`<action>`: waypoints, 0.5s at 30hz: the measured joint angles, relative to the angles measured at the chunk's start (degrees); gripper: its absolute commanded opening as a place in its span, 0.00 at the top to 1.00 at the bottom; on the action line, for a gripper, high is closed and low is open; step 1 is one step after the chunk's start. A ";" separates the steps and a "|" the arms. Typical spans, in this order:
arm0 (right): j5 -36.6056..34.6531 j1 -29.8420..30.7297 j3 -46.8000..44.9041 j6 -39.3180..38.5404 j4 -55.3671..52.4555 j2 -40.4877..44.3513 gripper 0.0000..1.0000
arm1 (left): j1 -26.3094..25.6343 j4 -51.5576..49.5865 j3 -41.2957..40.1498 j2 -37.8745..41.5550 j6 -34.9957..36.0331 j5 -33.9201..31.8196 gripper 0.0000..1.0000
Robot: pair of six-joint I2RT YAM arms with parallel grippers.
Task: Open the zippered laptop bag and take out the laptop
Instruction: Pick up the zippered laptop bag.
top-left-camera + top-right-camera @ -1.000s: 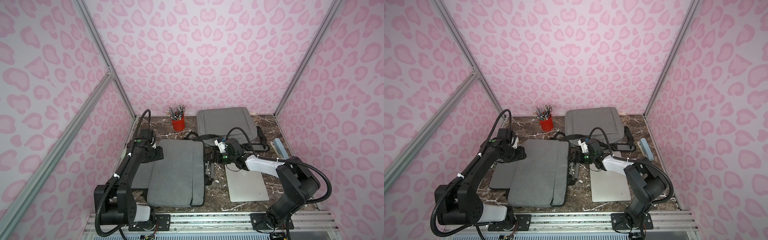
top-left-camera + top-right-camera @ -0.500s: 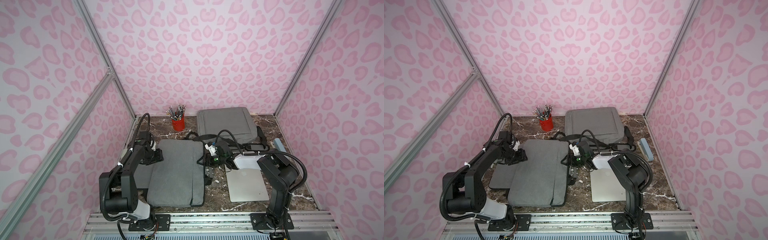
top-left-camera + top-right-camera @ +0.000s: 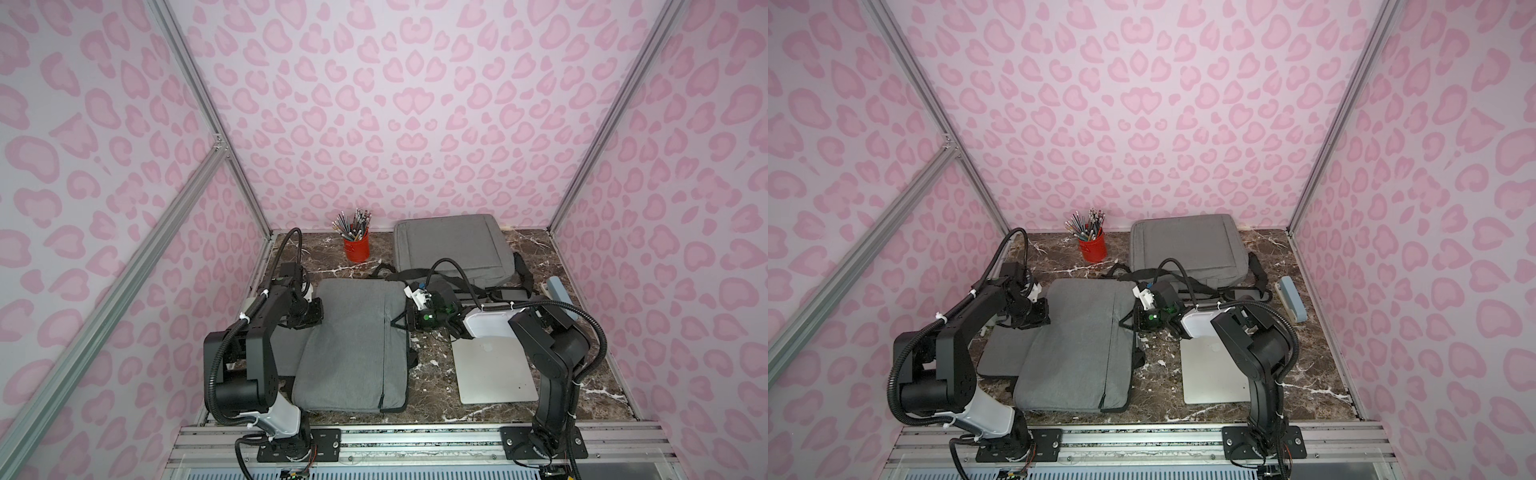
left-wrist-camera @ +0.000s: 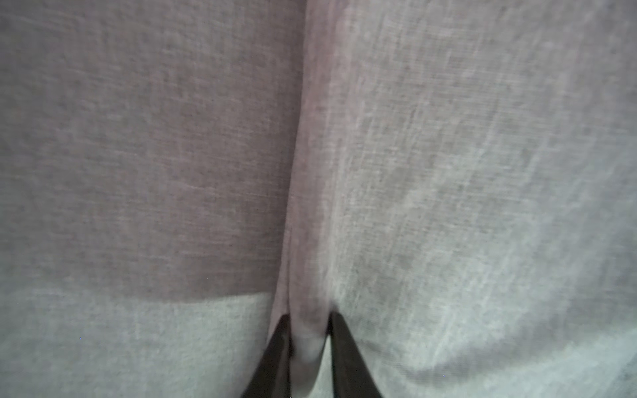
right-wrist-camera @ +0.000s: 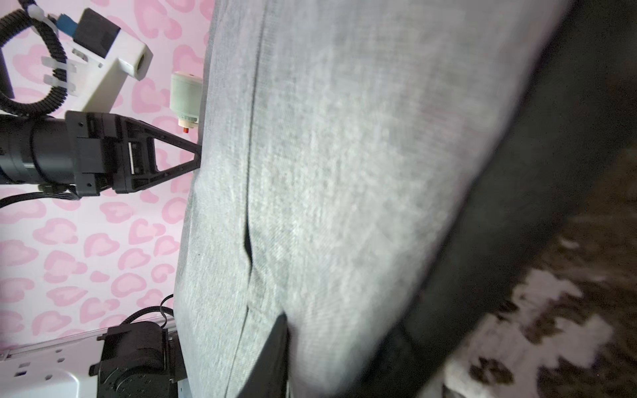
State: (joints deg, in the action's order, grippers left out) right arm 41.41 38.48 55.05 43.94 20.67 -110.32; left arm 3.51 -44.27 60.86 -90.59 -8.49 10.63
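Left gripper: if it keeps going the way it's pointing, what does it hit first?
Nothing to travel through: the left gripper is already pinched on a fold of the grey laptop bag, at its side edge. Pushing on would most likely just drive deeper into the fabric, down toward the table.

L arm reaches fwd from its base, elbow bent, left gripper point(image 4: 306, 330) at the far-left edge of the grey laptop bag point(image 3: 353, 345), jaws pinched on a fold of its fabric. R arm folds back over its base, forearm low and pointing across toward the bag, right gripper point(image 5: 337, 344) at the bag's far-right edge, fingers point(image 5: 272, 358) clamped on that edge. Both wrists sit low, grippers on opposite sides of the bag.
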 measured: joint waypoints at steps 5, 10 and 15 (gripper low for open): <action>-0.92 0.52 0.09 0.00 -1.25 1.51 0.94 | 0.00 -2.32 1.36 2.14 0.90 -0.11 0.97; -2.56 0.81 0.35 0.07 -4.09 4.00 1.00 | -0.04 -5.55 3.96 3.41 1.14 0.74 0.98; -4.04 0.79 0.35 1.05 -6.69 8.92 1.00 | -0.13 -8.26 7.61 4.26 1.57 2.27 0.98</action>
State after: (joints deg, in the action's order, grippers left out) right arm 37.36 39.27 55.40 44.99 13.98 -101.41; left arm 3.38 -52.53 68.47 -86.32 -6.92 12.91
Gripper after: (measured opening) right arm 0.104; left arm 0.077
